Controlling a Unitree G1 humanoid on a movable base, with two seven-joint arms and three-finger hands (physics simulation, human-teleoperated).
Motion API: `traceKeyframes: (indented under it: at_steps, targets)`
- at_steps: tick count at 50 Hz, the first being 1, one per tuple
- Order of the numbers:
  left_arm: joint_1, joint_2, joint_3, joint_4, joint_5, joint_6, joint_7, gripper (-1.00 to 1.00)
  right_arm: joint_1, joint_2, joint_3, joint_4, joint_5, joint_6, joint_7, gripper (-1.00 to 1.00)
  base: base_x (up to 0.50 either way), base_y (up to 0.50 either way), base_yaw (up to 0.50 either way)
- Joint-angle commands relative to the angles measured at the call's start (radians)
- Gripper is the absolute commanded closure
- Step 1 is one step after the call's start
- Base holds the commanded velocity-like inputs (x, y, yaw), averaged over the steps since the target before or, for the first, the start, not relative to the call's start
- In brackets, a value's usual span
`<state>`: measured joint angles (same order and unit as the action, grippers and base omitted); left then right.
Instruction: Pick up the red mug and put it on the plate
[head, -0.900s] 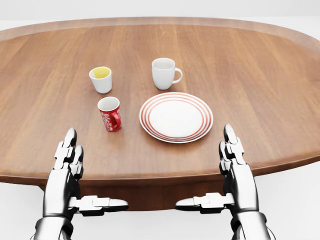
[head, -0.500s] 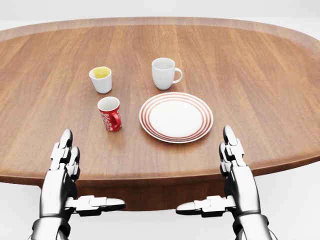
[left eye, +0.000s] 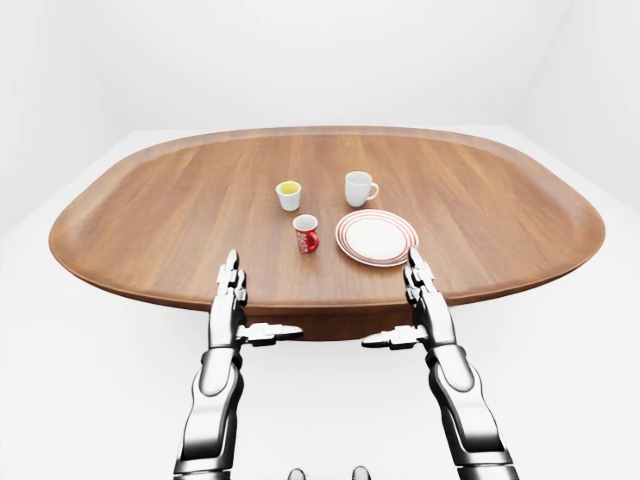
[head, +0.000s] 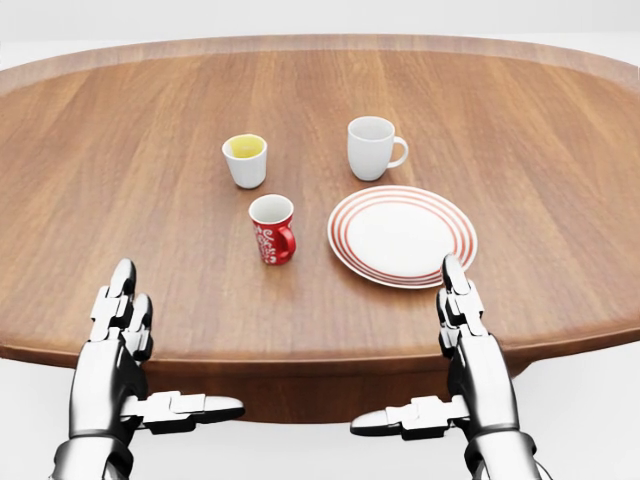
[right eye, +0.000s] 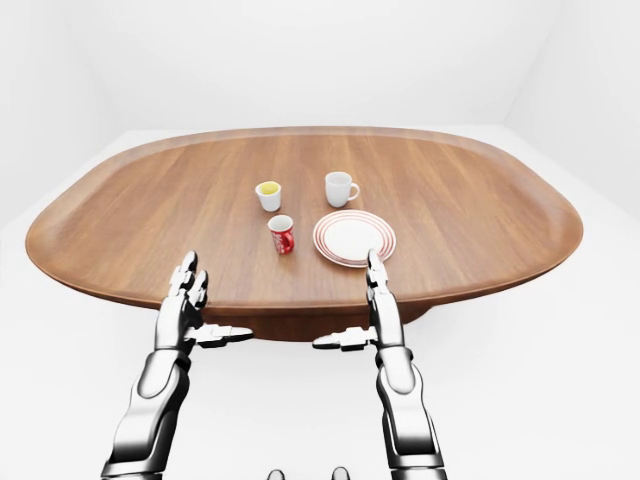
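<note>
Whole head view has shifted: every tabletop item sits further right than 0.5 s ago, equally, so the camera/base moved, not the things. Left hand also sits a bit lower-left.

Left to right in the head view:
- left hand (head: 112, 375): fingers straight, thumb out sideways, spread apart, holding nothing, hovering at the near table (head: 120, 130) edge.
- yellow cup (head: 245, 160): white, yellow inside, at 11 o'clock from the mug, apart from it.
- mug (head: 272, 228): red, upright, empty, handle toward 4 o'clock. Plate lies at its 3 o'clock, near but not touching.
- white mug (head: 372, 147): at 12 o'clock of the plate, apart.
- plate (head: 402, 236): red rings, bare.
- right hand (head: 468, 362): also spread, empty; fingertip overlaps the plate's near rim in view, contact not evident.

Handling guess: mug looks ceramic, so rigid, light, glazed and slippery, chips if dropped. Best hold is round the body from the 9 o'clock side, away from the handle; left hand is closer.

Hard to read: white print on the mug is illegible; the mug's far side is hidden; forearms cut off at the bottom edge.
</note>
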<state>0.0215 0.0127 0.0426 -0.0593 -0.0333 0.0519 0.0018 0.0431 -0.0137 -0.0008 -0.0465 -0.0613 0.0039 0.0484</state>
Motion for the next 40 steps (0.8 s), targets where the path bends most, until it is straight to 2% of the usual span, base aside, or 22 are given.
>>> traceKeyframes:
  at_steps: [1, 3, 11, 13, 15, 17, 19, 20, 24, 29, 31, 37, 40]
  targets:
    - [0.007, 0.002, 0.005, -0.023, -0.005, 0.015, -0.003, -1.00, 0.007, 0.001, 0.001, -0.014, -0.007, 0.006, 0.002, -1.00, 0.05, 0.43, 0.00]
    - [0.004, 0.001, 0.003, -0.012, -0.002, 0.008, -0.002, -1.00, 0.009, 0.001, -0.001, -0.016, -0.006, 0.006, 0.003, -1.00, 0.05, 0.43, 0.00]
    - [-0.002, 0.001, 0.003, -0.001, -0.002, 0.008, -0.002, -1.00, -0.002, -0.001, -0.011, 0.004, 0.010, -0.002, 0.005, -1.00, 0.03, 0.30, 0.00]
    - [-0.009, 0.000, 0.003, 0.015, -0.007, 0.009, -0.003, -1.00, -0.007, -0.002, -0.017, -0.001, 0.015, 0.008, 0.003, -1.00, 0.00, 0.00, 0.00]
    - [-0.028, -0.001, -0.001, 0.043, -0.033, 0.035, -0.022, -1.00, -0.014, -0.006, -0.037, -0.018, 0.040, 0.029, 0.007, -1.00, 0.00, 0.00, 0.00]
    - [-0.044, 0.000, 0.001, 0.046, -0.008, 0.035, 0.013, -1.00, -0.034, -0.016, -0.048, 0.001, 0.041, 0.038, 0.007, -1.00, 0.00, 0.00, 0.00]
    - [-0.067, 0.007, -0.007, 0.066, 0.024, 0.035, 0.026, -1.00, -0.045, -0.024, -0.053, -0.011, 0.038, 0.069, 0.014, -1.00, 0.00, 0.00, 0.00]
    - [-0.108, 0.017, -0.007, 0.072, 0.073, 0.035, 0.062, -1.00, -0.060, -0.039, -0.071, -0.053, 0.036, 0.083, 0.016, -1.00, 0.00, 0.00, 0.00]
    - [-0.173, 0.026, 0.002, 0.037, 0.079, 0.035, 0.046, -1.00, -0.110, -0.057, -0.119, -0.078, 0.097, 0.083, 0.047, -1.00, 0.00, 0.00, 0.00]
    - [-0.239, 0.033, -0.004, -0.015, 0.093, 0.035, 0.033, -1.00, -0.159, -0.074, -0.125, -0.097, 0.087, 0.083, 0.042, -1.00, 0.00, 0.00, 0.00]
    - [-0.264, 0.038, -0.008, -0.054, 0.082, 0.035, -0.005, -1.00, -0.180, -0.085, -0.121, -0.121, 0.072, 0.083, 0.045, -1.00, 0.00, 0.00, 0.00]
    - [-0.337, 0.050, 0.021, -0.064, 0.085, 0.035, 0.004, -1.00, -0.216, -0.103, -0.134, -0.200, 0.056, 0.083, 0.069, -1.00, 0.00, 0.00, 0.00]
    - [-0.389, 0.076, 0.045, -0.017, 0.077, 0.035, 0.014, -1.00, -0.248, -0.120, -0.147, -0.247, 0.055, 0.083, 0.083, -1.00, 0.00, 0.00, 0.00]
